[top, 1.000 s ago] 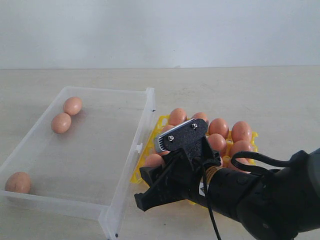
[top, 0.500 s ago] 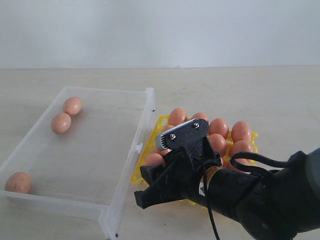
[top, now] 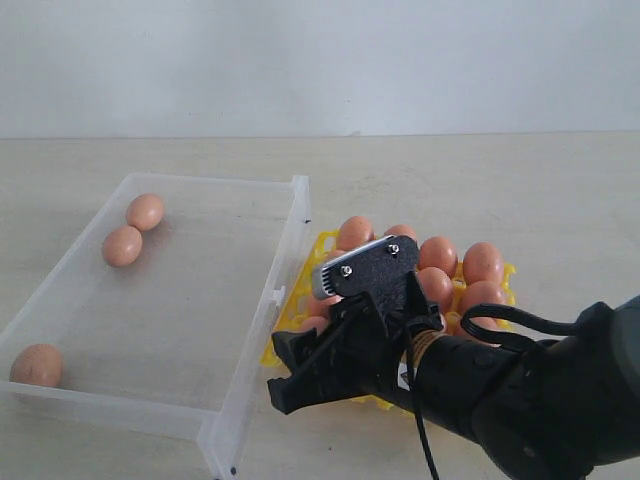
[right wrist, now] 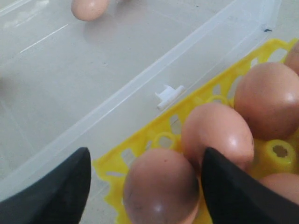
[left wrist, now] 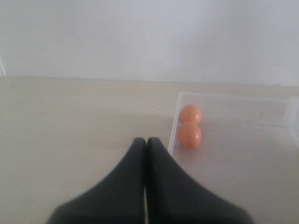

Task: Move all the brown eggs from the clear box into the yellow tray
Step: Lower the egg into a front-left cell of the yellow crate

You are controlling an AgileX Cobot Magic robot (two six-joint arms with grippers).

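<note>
Right claw (right wrist: 145,154): spread wide and gripping nothing; one finger (right wrist: 56,191) stands clear of the egg between them. The other finger sits just beside it, and I cannot tell if it touches.
Brown egg (right wrist: 161,191): faintly speckled, directly between the fingers, seated in a corner cup of the yellow tray (right wrist: 112,165).
Neighbour egg (right wrist: 217,133): in the next cup, close against the first one, just past one fingertip.
Yellow tray: right under the claw; the cups beside and behind the claw hold more brown eggs (top: 437,253). The arm (top: 520,400) hides part of the tray, so the count cannot be told.
Clear box (top: 290,240): just ahead of the fingertips, its long wall with the clip tab (right wrist: 169,94) running alongside the tray's edge.
Eggs in the box: three, all well apart from the right claw. Two (top: 145,212) (top: 122,246) touch each other near a far corner; one (top: 36,365) lies alone in another corner.
Left claw (left wrist: 145,142): fingers pressed together with nothing between them, over the bare table (left wrist: 70,130), well short of the box and far from the touching pair.
</note>
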